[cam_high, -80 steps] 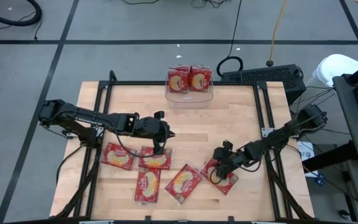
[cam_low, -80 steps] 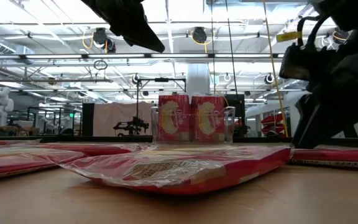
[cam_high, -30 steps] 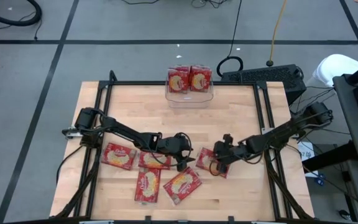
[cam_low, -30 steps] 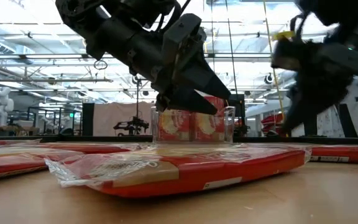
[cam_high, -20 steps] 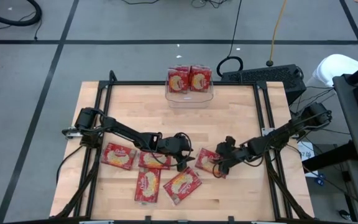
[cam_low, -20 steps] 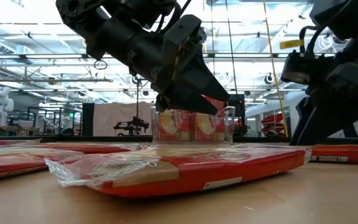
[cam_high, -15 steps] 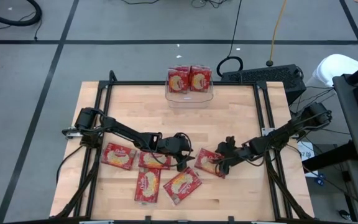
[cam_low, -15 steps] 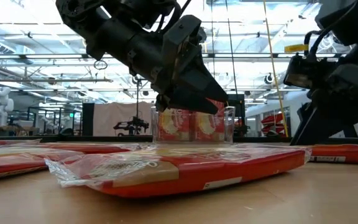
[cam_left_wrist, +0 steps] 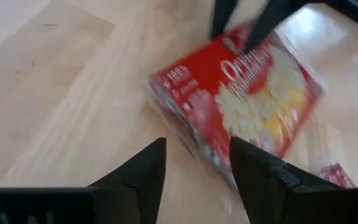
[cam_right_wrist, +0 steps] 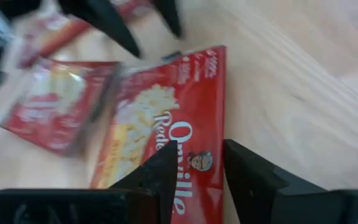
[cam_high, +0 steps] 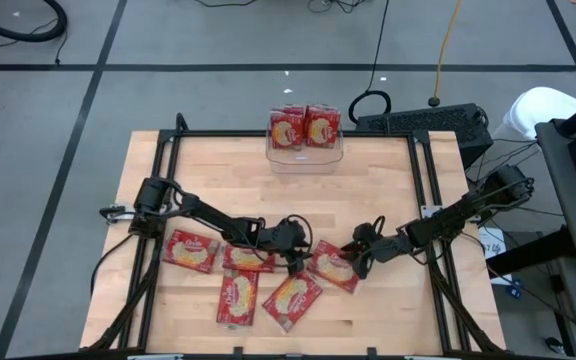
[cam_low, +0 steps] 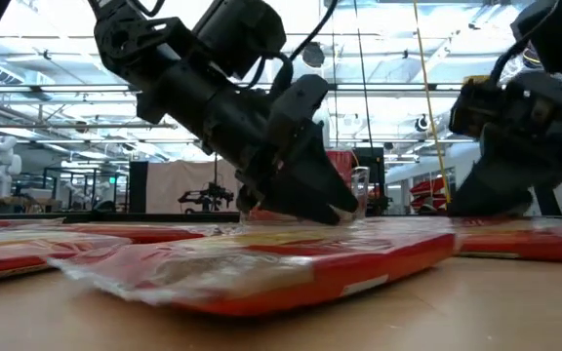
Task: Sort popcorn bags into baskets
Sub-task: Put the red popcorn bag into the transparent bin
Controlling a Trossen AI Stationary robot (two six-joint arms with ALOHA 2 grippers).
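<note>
**Both end effectors meet at 1 popcorn bag near the middle of the bench**

The wooden bench [cam_high: 168, 180] carries 5 loose popcorn bags along its near half. The bag being worked [cam_high: 331, 267] lies flat, picture side up, right of centre, with the left end effector [cam_high: 299, 262] at its left edge and the right end effector [cam_high: 356, 256] at its right edge.

In the left wrist view, the left end effector [cam_left_wrist: 194, 158] has its 2 dark fingers spread apart, and the near corner of this bag [cam_left_wrist: 247, 106] sits just ahead of the gap, not gripped. In the right wrist view, the right end effector [cam_right_wrist: 199, 167] also has its fingers parted, with the bag's printed face [cam_right_wrist: 166, 134] lying between and beyond them. Whether the fingertips press on the wrapper cannot be told. The low view shows the left end effector [cam_low: 296, 200] down at bag level.

The other 4 bags lie to the left: 1 at the far left [cam_high: 190, 250], 1 beside it under the left arm [cam_high: 246, 259], 1 upright-oriented in front [cam_high: 237, 298], and 1 tilted bag [cam_high: 292, 298] just beside the worked bag.

The clear basket [cam_high: 306, 152] stands at the far edge of the bench, centred, holding 2 bags [cam_high: 305, 126] upright side by side.
</note>
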